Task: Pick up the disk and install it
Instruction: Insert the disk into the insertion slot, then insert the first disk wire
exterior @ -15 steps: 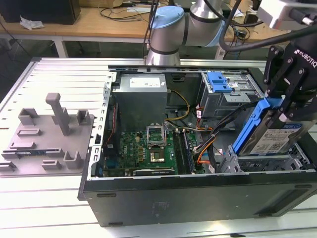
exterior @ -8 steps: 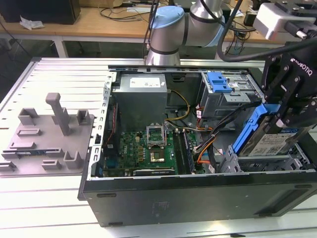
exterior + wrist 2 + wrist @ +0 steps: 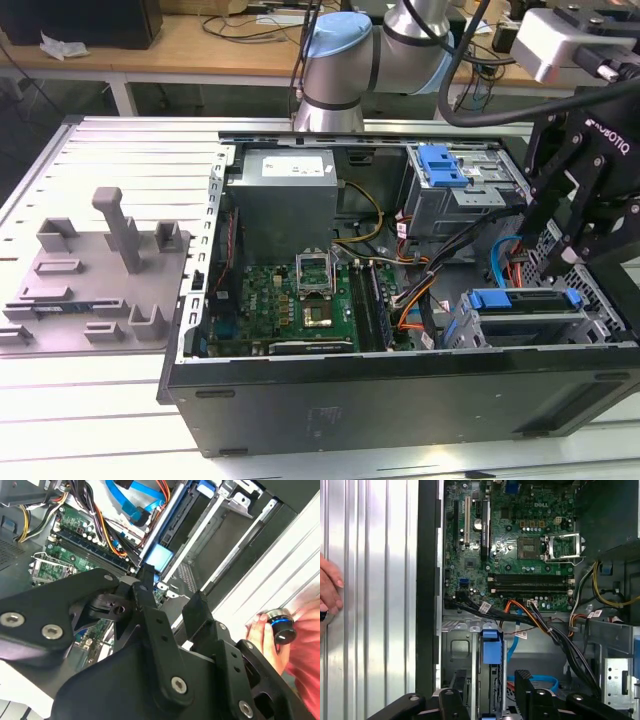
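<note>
The disk (image 3: 522, 320) sits on edge in the drive bay of the open computer case (image 3: 400, 400), blue carrier uppermost. The gripper (image 3: 492, 677) hovers over it, fingers spread to either side and grasping nothing; the bay appears to bear the disk.

Setting: robotics lab or electronics workshop. Evidence: one robot arm (image 3: 340, 60) standing at a ribbed metal table (image 3: 130, 150); one open computer case (image 3: 400, 400) (circuit board and wiring exposed) lying on it; one grey plastic fixture (image 3: 100, 270) beside the case; wooden benches (image 3: 190, 45) behind, strewn with cables (image 3: 262, 28).
</note>
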You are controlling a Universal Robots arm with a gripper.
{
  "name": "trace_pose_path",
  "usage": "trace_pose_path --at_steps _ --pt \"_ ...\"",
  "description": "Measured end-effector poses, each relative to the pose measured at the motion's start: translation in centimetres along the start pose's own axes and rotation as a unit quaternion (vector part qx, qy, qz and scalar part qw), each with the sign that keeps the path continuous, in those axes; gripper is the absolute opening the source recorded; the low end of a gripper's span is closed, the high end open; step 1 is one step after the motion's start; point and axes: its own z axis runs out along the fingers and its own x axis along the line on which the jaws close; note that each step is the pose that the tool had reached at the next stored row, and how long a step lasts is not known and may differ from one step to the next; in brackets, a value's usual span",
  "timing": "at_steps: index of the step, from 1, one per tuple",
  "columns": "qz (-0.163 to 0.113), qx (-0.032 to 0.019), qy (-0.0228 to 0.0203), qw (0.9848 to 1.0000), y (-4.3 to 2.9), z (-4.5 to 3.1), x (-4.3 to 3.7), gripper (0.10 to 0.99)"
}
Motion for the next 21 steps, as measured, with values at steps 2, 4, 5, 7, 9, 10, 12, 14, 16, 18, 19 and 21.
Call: trace_pose_path --at_steps 2,4,5,7,9,10,12,14,16,18,19,21 --pt "0.0 0.0 0.0001 1.0 0.02 0.0 -0.03 0.506" --pt "0.0 0.0 0.0002 1.0 0.03 -0.01 -0.06 0.506" --pt "0.0 0.0 0.0003 1.0 0.04 -0.01 -0.08 0.506" --pt "0.0 0.0 0.0003 1.0 0.05 0.0 -0.11 0.506" --pt "0.0 0.0 0.0004 1.0 0.07 0.0 -0.15 0.506" --pt "0.0 0.0 0.0004 1.0 0.07 0.0 -0.16 0.506" --pt "0.0 0.0 0.0005 1.0 0.09 0.0 -0.21 0.506" --pt "0.0 0.0 0.0007 1.0 0.11 0.0 -0.25 0.506" --pt "0.0 0.0 0.0008 1.0 0.12 0.0 -0.3 0.506" --pt "0.0 0.0 0.0011 1.0 0.17 0.0 -0.41 0.506" --pt "0.0 0.0 0.0013 1.0 0.19 0.0 -0.48 0.506" --pt "0.0 0.0 0.0014 1.0 0.21 0.0 -0.58 0.506"
